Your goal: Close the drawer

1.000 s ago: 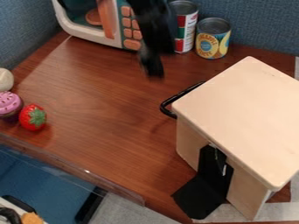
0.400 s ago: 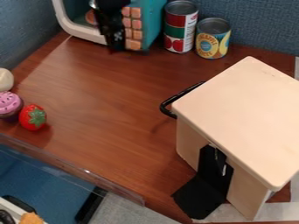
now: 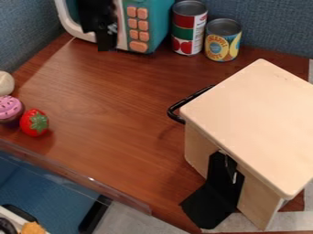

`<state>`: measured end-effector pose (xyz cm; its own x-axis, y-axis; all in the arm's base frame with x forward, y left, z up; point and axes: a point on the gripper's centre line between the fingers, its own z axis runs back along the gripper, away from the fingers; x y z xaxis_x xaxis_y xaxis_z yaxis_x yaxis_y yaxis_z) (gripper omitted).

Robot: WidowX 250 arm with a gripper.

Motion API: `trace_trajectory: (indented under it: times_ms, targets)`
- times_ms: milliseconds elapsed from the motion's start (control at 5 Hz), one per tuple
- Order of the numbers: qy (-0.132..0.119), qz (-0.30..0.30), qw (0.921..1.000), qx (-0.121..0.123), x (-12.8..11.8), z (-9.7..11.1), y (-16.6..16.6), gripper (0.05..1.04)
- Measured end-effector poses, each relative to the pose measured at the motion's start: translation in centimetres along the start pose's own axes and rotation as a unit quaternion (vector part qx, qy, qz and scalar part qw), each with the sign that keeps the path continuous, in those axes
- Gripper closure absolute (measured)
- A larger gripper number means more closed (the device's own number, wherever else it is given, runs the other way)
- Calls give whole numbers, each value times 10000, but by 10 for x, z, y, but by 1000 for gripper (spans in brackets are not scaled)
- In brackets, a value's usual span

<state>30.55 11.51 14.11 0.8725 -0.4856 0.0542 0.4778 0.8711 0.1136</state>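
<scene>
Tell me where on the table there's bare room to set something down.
Widest: the bare table between the strawberry and the black handle on the wooden box. Also bare: between the clear front rail and the box. Crowded: the back, where the gripper, toy microwave and two cans bunch close, and the left edge by the cupcake.

A toy-kitchen play setup: a toy microwave (image 3: 139, 27) stands at the worktop's (image 3: 110, 100) back edge, a toy strawberry (image 3: 34, 122) near its left edge.
</scene>
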Motion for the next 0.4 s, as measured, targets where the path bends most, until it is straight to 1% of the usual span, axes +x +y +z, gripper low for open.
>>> trace_trajectory:
  times_ms: [200,400]
  targets:
    - [-165,80,9994,-291,-3,15,6,85]
    - [-226,103,9966,-788,-9,23,20,85]
